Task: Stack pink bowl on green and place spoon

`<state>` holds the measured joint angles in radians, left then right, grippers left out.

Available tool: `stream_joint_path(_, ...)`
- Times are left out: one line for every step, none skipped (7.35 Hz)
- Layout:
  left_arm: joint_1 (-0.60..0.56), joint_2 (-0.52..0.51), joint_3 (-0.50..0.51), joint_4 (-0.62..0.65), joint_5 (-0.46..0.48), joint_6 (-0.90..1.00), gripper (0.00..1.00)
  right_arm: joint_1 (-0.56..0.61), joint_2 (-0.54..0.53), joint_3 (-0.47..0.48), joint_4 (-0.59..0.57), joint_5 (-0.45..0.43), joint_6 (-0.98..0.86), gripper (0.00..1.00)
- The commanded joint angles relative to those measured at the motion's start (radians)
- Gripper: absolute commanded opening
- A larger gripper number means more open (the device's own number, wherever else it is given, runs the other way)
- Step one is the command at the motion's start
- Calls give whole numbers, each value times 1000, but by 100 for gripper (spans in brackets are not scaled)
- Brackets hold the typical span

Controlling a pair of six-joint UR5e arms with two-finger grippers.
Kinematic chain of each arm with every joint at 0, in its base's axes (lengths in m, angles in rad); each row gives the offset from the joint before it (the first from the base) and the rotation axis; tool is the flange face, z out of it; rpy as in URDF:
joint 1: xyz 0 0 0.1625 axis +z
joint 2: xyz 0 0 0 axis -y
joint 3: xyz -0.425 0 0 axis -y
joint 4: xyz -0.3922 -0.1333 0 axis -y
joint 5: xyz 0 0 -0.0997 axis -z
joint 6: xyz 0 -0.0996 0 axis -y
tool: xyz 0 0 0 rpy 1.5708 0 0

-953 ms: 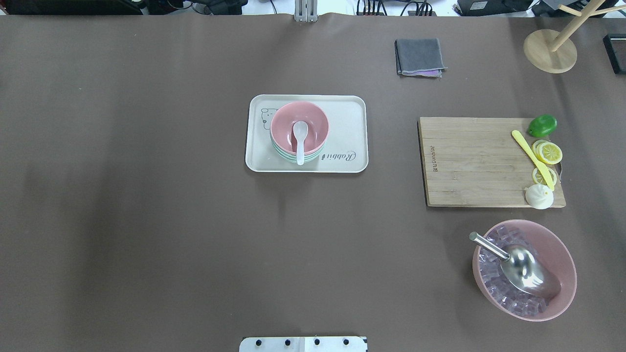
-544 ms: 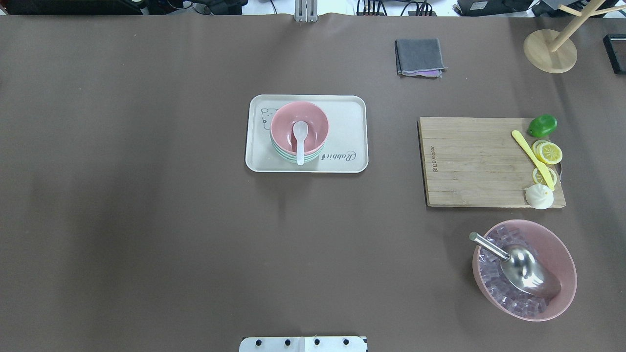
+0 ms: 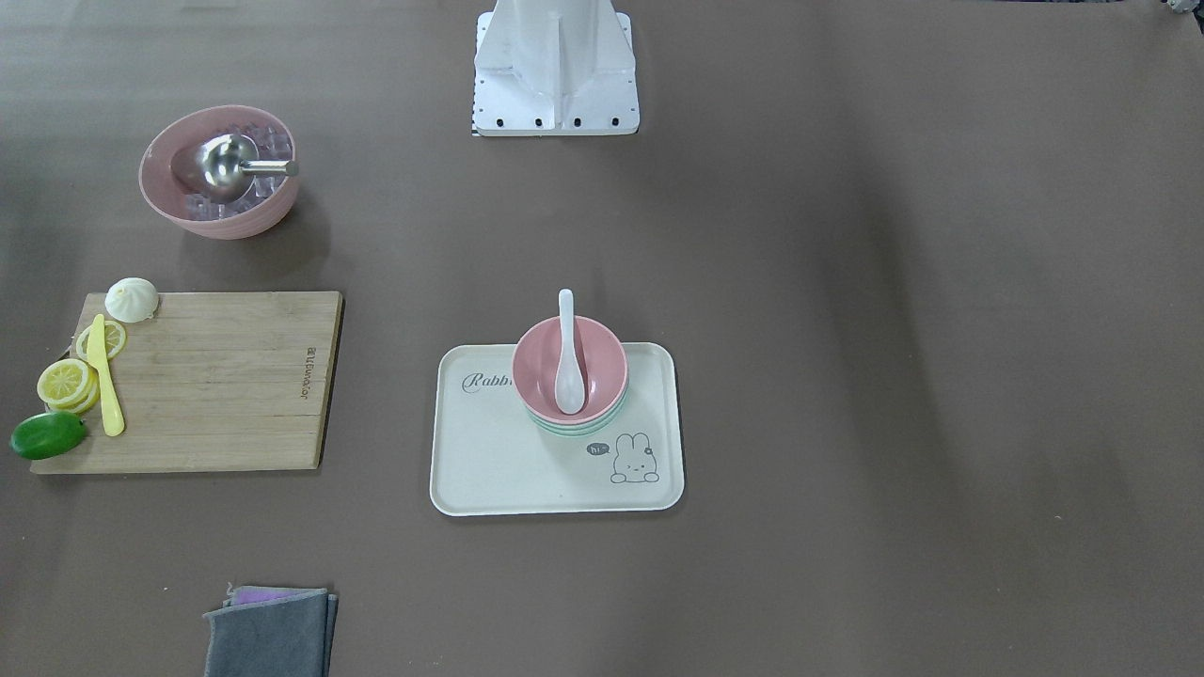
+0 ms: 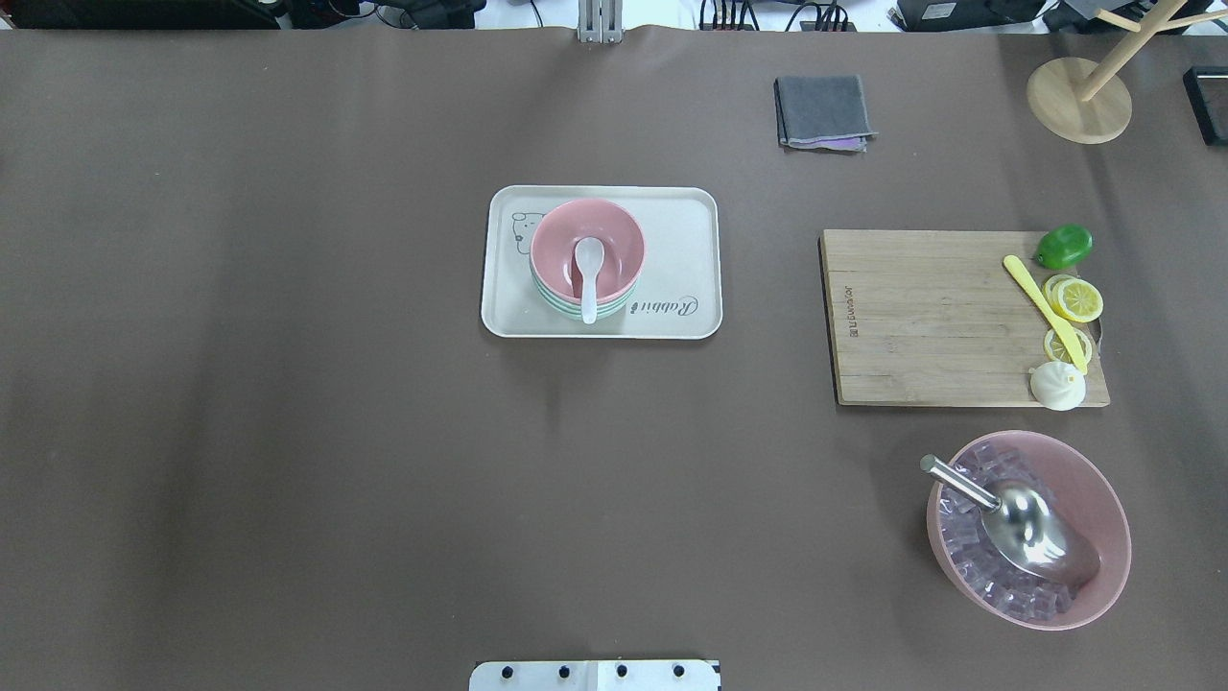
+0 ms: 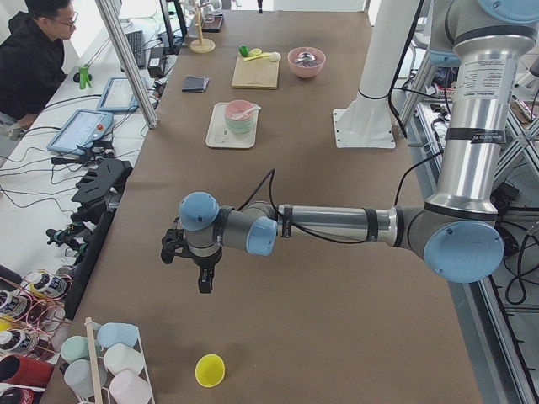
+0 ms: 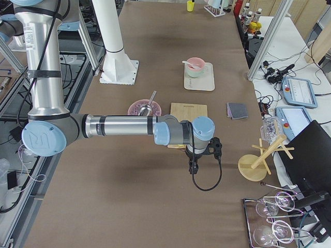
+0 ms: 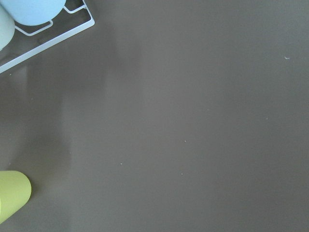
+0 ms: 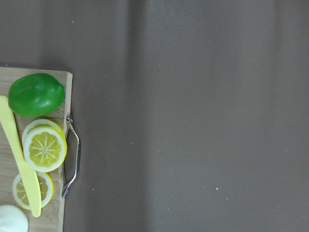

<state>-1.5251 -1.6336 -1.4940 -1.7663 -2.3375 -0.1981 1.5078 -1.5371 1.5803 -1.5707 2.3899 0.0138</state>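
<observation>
Overhead: glossy white spoon (image 4: 587, 278) in round pink bowl (image 4: 614, 240) nested on green bowl (image 4: 559, 308), handle toward 6 o'clock (left gripper (image 5: 205, 284), right gripper (image 6: 193, 168): grip cannot be told).

Even, diffuse light from above falls on the brown tabletop (image 4: 288, 432), leaving faint lighter and darker bands. Shadows are soft and short beside the tray (image 4: 691, 221). Glare sits on the metal scoop (image 4: 1031, 533). The white spoon (image 4: 587, 278) looks sharp; the 2 wrist views look flat.
</observation>
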Motion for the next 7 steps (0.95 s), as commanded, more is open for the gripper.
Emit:
stream_joint_path(-9, 6, 0, -1, -2, 0, 98, 3, -1, 7, 0, 0, 3, 100)
stream_joint_path(-9, 8, 0, -1, -2, 0, 98, 3, 2, 7, 0, 0, 3, 100)
stream_joint_path(-9, 8, -2, -2, -2, 0, 98, 3, 0, 10, 0, 2, 3, 100)
stream_joint_path(-9, 6, 0, -4, 0, 0, 98, 3, -1, 18, 0, 2, 9, 100)
stream_joint_path(-9, 6, 0, -5, 0, 0, 98, 3, 0, 18, 0, 2, 11, 100)
stream_joint_path(-9, 6, 0, -5, 0, 0, 98, 3, 2, 20, 0, 2, 11, 100)
stream_joint_path(-9, 6, 0, -5, 0, 0, 98, 3, 5, 20, 0, 2, 11, 100)
